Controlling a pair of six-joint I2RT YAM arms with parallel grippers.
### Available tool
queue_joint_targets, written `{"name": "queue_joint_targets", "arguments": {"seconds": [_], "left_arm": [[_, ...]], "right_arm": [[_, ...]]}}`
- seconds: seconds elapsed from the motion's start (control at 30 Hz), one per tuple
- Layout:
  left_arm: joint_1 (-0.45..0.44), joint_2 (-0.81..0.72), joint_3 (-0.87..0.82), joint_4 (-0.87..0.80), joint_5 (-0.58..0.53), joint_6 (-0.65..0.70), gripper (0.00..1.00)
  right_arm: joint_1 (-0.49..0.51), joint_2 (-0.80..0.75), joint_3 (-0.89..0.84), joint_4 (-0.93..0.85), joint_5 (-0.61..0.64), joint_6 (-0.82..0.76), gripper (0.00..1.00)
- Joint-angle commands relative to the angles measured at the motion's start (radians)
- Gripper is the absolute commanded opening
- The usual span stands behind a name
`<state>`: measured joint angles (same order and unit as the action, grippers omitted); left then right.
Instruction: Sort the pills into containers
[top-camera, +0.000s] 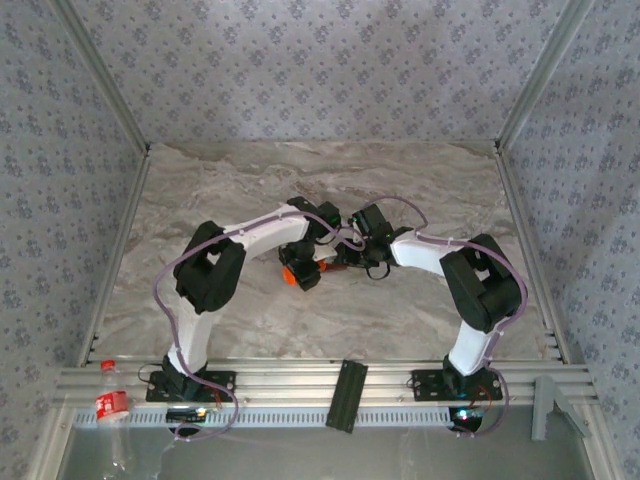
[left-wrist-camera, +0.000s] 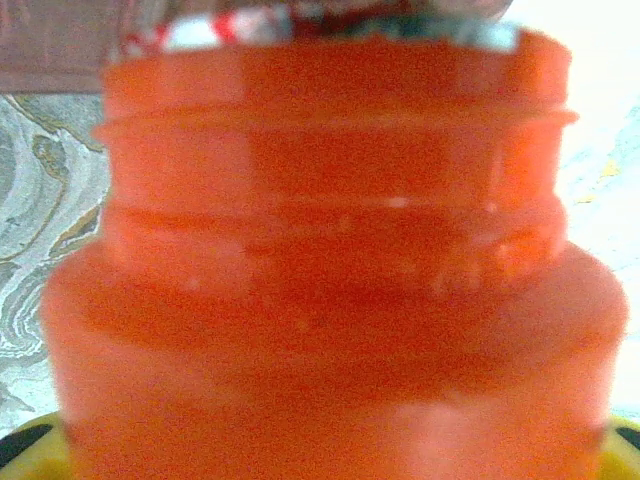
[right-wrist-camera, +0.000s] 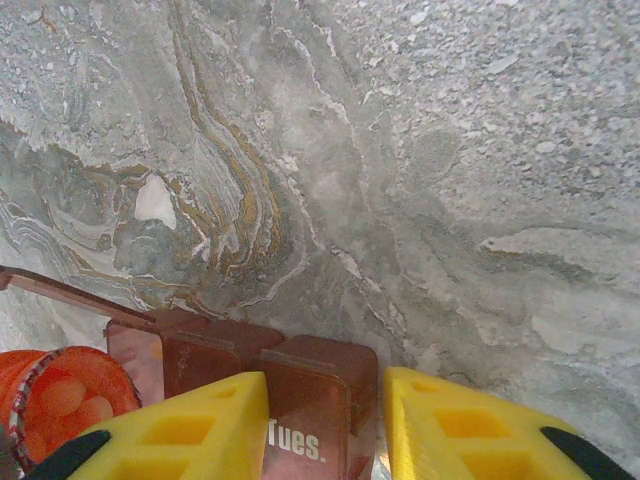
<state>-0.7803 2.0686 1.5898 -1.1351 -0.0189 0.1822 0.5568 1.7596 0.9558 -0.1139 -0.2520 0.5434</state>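
An orange bottle (left-wrist-camera: 330, 270) looms blurred and very close in the left wrist view, between the yellow fingertips (left-wrist-camera: 25, 445) of my left gripper (top-camera: 312, 262), which is shut on it. From the top it lies tipped at mid-table as the orange bottle (top-camera: 297, 273). My right gripper (right-wrist-camera: 325, 420) is part open at the reddish-brown containers (right-wrist-camera: 320, 380), its fingers (right-wrist-camera: 190, 430) either side of the compartment marked "Tues.". The bottle's open mouth (right-wrist-camera: 25, 385) sits just left of the containers, with rounded pills (right-wrist-camera: 65, 395) inside. My right gripper (top-camera: 352, 262) meets the left one at the centre.
The marble table (top-camera: 420, 190) has patterned walls on three sides. On the front rail stand a clear plastic bottle with a red label (top-camera: 112, 405), a dark flat strip (top-camera: 347, 395) and a grey bracket (top-camera: 550, 405).
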Motion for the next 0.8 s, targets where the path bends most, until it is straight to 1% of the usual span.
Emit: {"name": "queue_joint_targets", "arguments": {"seconds": [0.0, 0.2, 0.77], "left_arm": [[0.014, 0.006, 0.049, -0.067, 0.011, -0.019, 0.00], [0.021, 0.039, 0.107, -0.125, 0.021, -0.032, 0.00], [0.021, 0.093, 0.151, -0.160, 0.055, -0.023, 0.00]], "right_arm": [[0.005, 0.047, -0.025, -0.086, 0.029, 0.011, 0.37], [0.005, 0.049, -0.025, -0.083, 0.028, 0.012, 0.36], [0.003, 0.052, -0.031, -0.078, 0.027, 0.013, 0.36]]}}
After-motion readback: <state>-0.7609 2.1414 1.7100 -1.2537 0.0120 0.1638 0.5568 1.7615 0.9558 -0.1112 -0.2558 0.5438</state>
